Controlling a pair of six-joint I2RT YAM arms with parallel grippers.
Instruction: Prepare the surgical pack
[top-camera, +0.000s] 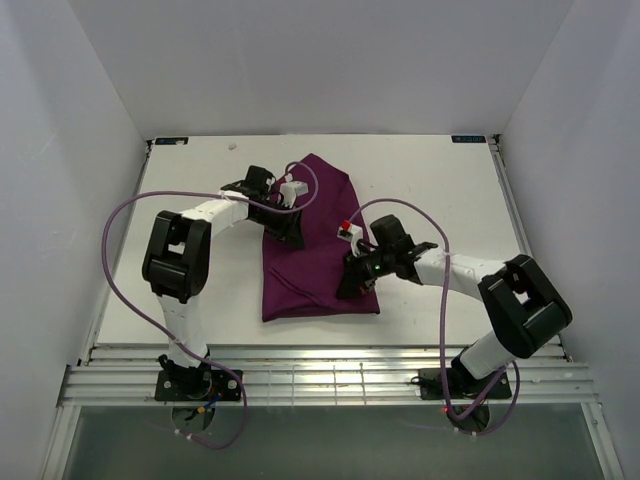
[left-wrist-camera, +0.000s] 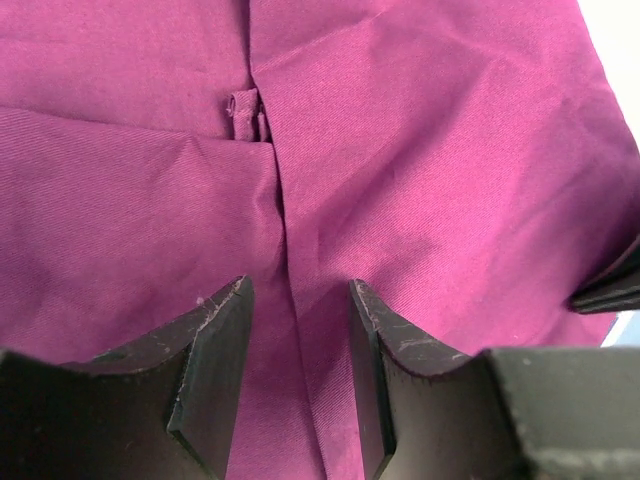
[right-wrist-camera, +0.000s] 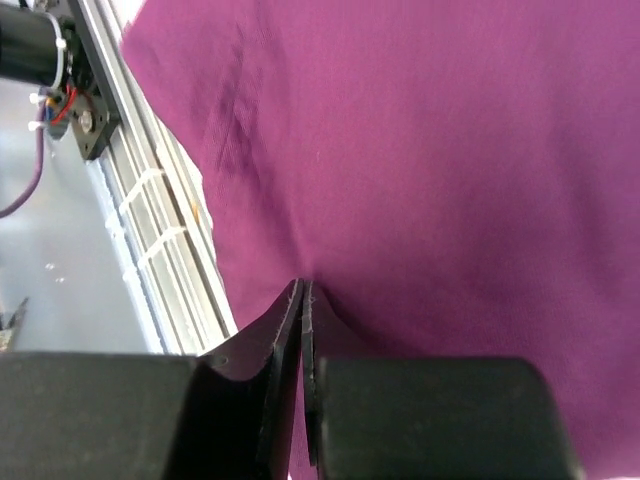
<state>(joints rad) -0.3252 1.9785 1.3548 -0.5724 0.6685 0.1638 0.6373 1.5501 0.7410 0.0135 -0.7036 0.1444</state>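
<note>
one purple cloth (left-wrist-camera: 430, 150) beneath left gripper (left-wrist-camera: 300, 292)

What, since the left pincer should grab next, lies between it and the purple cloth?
Nothing visible. The left pincer hangs open directly over the purple cloth, straddling a fold line. The right pincer, shut over the cloth, is close by.

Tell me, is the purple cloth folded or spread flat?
Folded. The cloth lies as a broad folded panel, and the left wrist view shows one layer lapping over another.
</note>
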